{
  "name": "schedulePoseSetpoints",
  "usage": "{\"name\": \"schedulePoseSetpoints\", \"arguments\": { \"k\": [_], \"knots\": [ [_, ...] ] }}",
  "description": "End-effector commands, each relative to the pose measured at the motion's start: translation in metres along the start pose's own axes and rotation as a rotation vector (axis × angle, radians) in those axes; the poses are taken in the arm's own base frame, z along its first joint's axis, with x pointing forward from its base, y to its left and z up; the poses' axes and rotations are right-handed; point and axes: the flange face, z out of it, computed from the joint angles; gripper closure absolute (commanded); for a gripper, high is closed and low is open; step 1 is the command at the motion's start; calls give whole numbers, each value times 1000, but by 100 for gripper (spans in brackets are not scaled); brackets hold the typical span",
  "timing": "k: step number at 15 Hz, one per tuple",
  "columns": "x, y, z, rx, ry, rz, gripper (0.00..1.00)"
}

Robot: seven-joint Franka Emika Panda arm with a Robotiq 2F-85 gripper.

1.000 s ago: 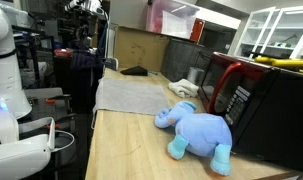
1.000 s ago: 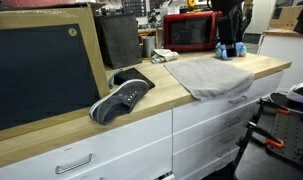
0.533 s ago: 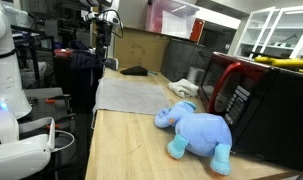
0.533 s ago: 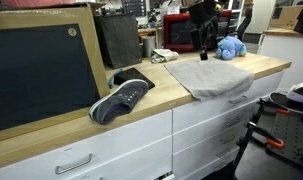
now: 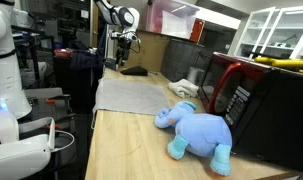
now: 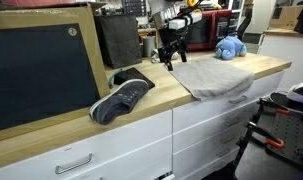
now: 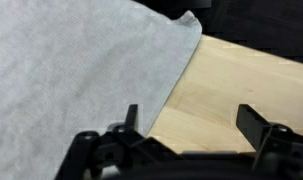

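Note:
My gripper (image 7: 191, 118) stands open with nothing between its fingers, hanging above the wooden counter (image 7: 241, 80) at the edge of a grey cloth (image 7: 71, 70). In both exterior views the gripper (image 5: 122, 52) (image 6: 171, 55) hovers over the end of the grey cloth (image 5: 131, 96) (image 6: 209, 75) nearest a dark sneaker (image 6: 122, 98) (image 5: 134, 71). A blue plush elephant (image 5: 197, 131) (image 6: 229, 47) lies at the cloth's other end, beside a red microwave (image 5: 246, 95) (image 6: 189, 32).
A large black framed board (image 6: 41, 72) leans at the counter's end behind the sneaker. A dark bin (image 6: 119, 40) stands behind the shoe. White drawers (image 6: 121, 145) run below the counter. A white robot body (image 5: 6, 90) stands off the counter's side.
The arm has moved sideways and down at the cloth's end near the sneaker. The jaws have stayed open.

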Motion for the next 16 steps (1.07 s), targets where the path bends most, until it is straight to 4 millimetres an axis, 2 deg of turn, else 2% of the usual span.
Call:
{"name": "schedulePoseSetpoints", "arguments": {
  "k": [1, 4, 7, 13, 16],
  "knots": [
    [61, 6, 5, -14, 7, 105, 0],
    [102, 26, 4, -11, 22, 193, 0],
    [135, 49, 11, -20, 31, 272, 0],
    [176, 103, 24, -63, 34, 406, 0],
    [187, 130, 25, -69, 34, 465, 0]
  ]
}}
